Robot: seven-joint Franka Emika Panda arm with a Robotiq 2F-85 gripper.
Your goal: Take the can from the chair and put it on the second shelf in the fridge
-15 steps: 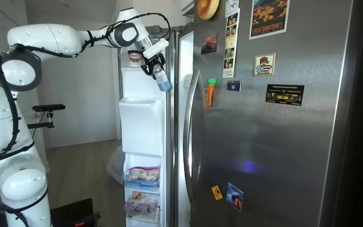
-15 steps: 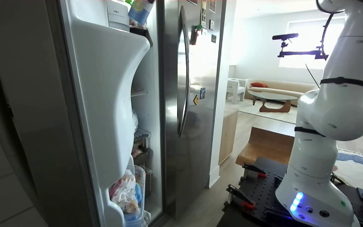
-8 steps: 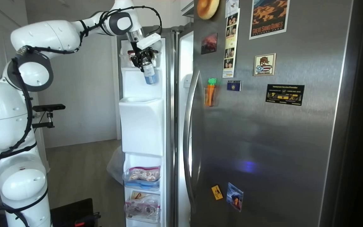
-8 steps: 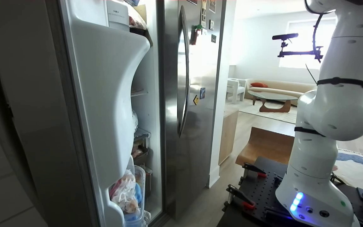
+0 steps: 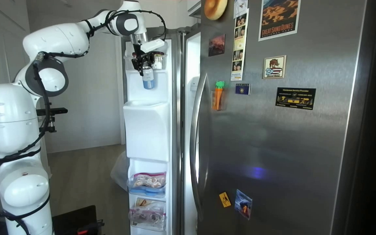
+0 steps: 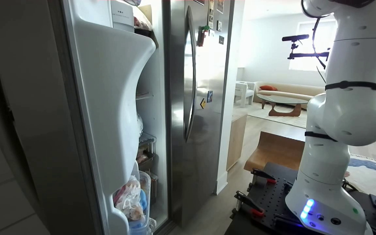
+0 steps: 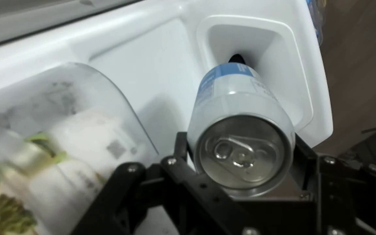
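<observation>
The can (image 5: 148,79), pale silver with a blue band at its bottom, hangs nearly upright in front of the fridge's open narrow door (image 5: 145,130), above the white moulded ledge. My gripper (image 5: 145,66) is shut around the can's upper part. In the wrist view, the gripper (image 7: 243,147) has its black fingers (image 7: 182,143) on both sides of the can (image 7: 237,98), the lid with its pull tab facing the camera. The can's bottom is over a white recess (image 7: 279,71) in the ledge. The fridge's wide steel door (image 5: 256,137) is shut. The gripper is out of view in an exterior view.
A clear bin (image 7: 109,98) with food packs lies left of the can in the wrist view. Lower door bins (image 5: 147,189) hold bags. Fridge shelves (image 6: 144,96) show behind the open door. A brown chair (image 6: 274,151) stands by the black robot base table (image 6: 269,192).
The can and gripper have moved left, away from the door's hinge edge, and the can has gone from tilted to nearly upright. The arm's elbow has swung right in that view.
</observation>
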